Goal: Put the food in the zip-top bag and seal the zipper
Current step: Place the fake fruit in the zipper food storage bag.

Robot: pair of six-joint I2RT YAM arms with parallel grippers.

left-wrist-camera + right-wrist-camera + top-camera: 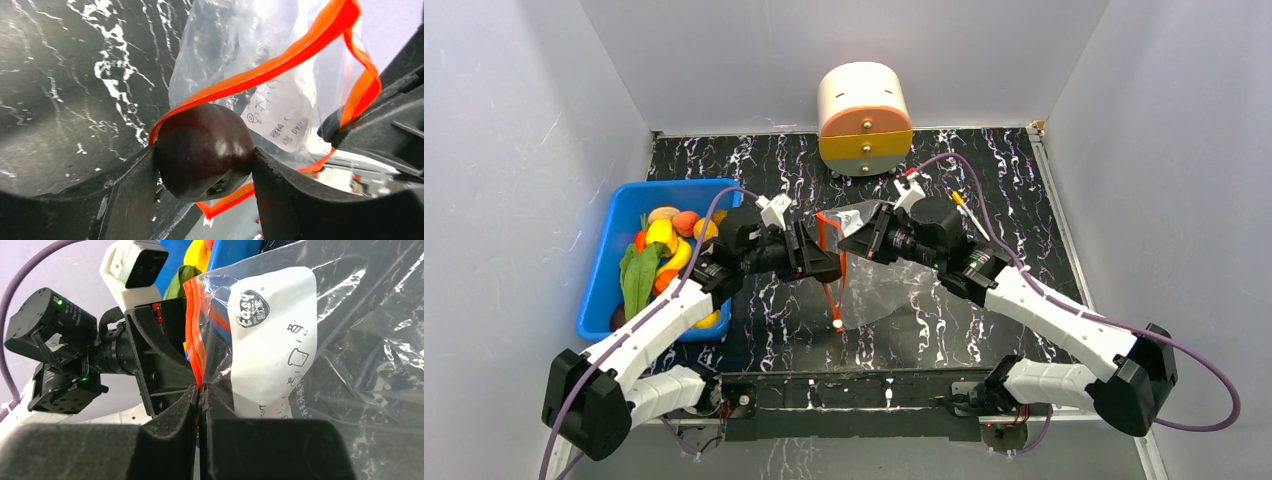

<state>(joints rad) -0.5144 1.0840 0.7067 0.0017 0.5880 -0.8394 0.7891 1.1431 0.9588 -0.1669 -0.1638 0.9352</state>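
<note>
Where the two arms meet above mid-bench, the items are arranged as follows; the black marbled bench (754,165) carries a blue bin (600,275) at its left side and a cream-and-orange cylindrical container (864,118) at its far edge; the zip-top bag (889,290) is held between the arms, just right of the bin, with its clear crinkled body hanging down toward the bench on the near side and its mouth raised and facing left.

Right hand (199,390): fingers pressed together, pinching the bag at its mouth edge; the zipper (192,330) runs up out of the closed fingers.

Left hand (205,152): fingers clamped on a dark brown lump (200,135), one finger at each side; the lump sits at the bag mouth; one run of the red-orange zipper strip crosses just over its top and another run shows beneath it; whether the lump has passed the strip cannot be told.

Other food lies in the bin: a leafy green (637,275) toward the near left; a yellow piece (660,235) and orange pieces (686,222) toward the far end.

The white label (270,340) on the bag faces the right wrist camera; a small white tab (837,324) hangs at the low end of the strip, near the bench.
</note>
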